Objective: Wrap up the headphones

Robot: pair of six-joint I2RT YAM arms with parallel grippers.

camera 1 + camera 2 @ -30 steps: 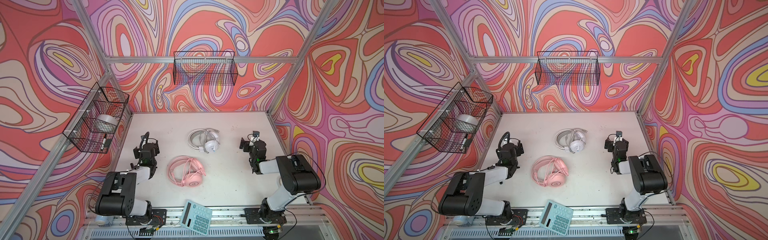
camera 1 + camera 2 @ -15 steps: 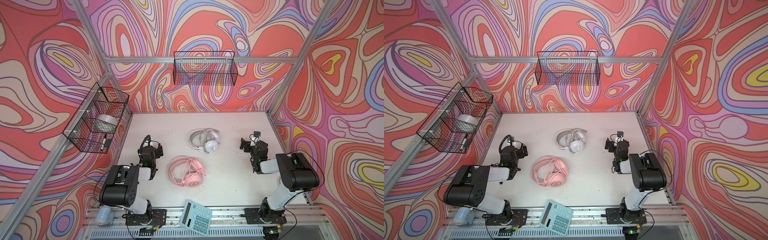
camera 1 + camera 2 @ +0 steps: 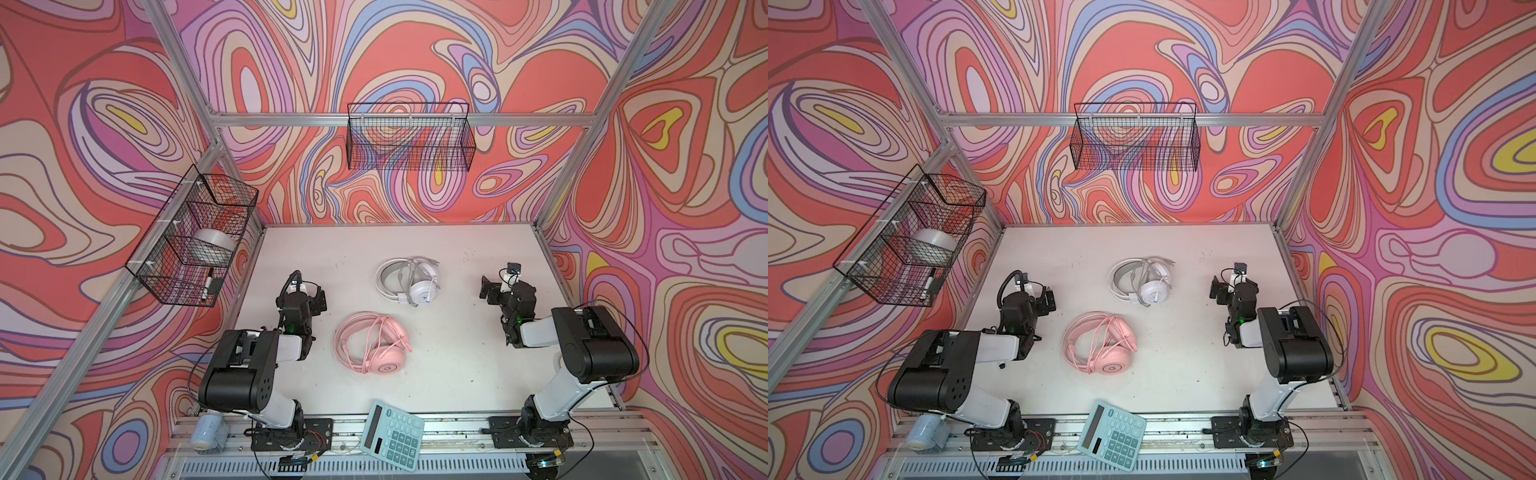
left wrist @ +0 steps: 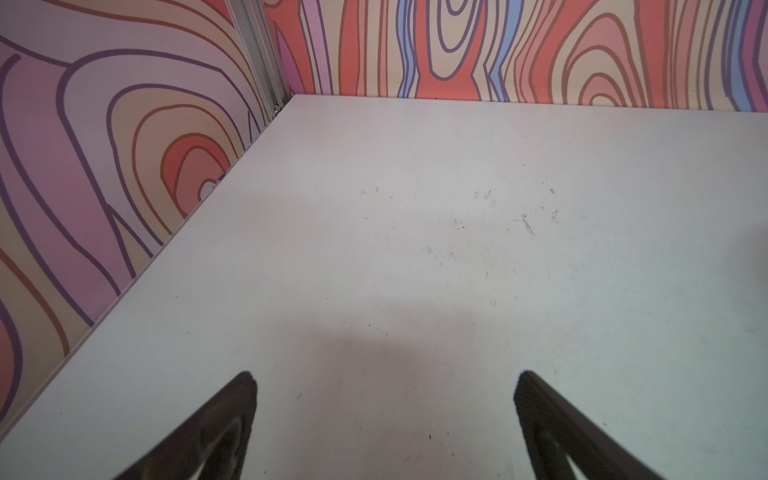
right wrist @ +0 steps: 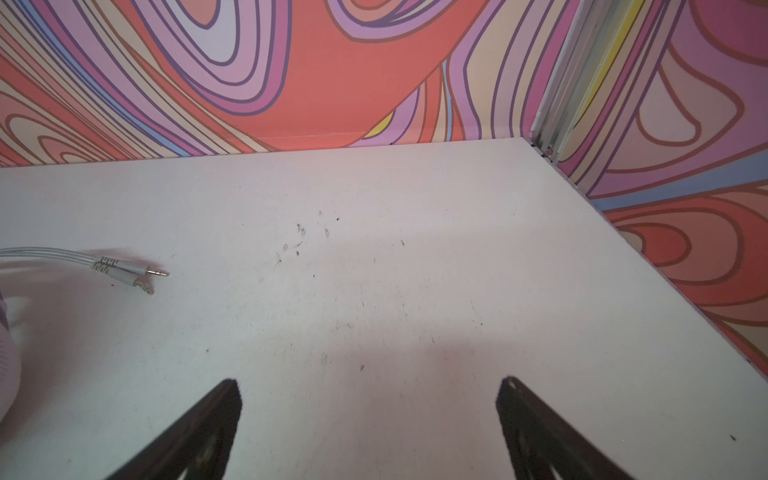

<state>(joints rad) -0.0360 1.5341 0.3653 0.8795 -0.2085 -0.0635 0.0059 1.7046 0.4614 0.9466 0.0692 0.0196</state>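
Left claw spread wide, right claw spread wide, both held low

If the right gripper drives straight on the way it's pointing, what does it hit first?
Nothing stands in its line: the open right gripper faces bare table, then the back wall. The jack plugs of the white headphones lie off to one side. Depth is unclear.

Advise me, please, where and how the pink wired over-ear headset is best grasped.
Probably by the bare outer arc of its headband, coming straight down with the open, nearer left end effector. The pink wired over-ear headset lies flat; its band is thin there, while cable loops cross the middle and the ear cups are broad.
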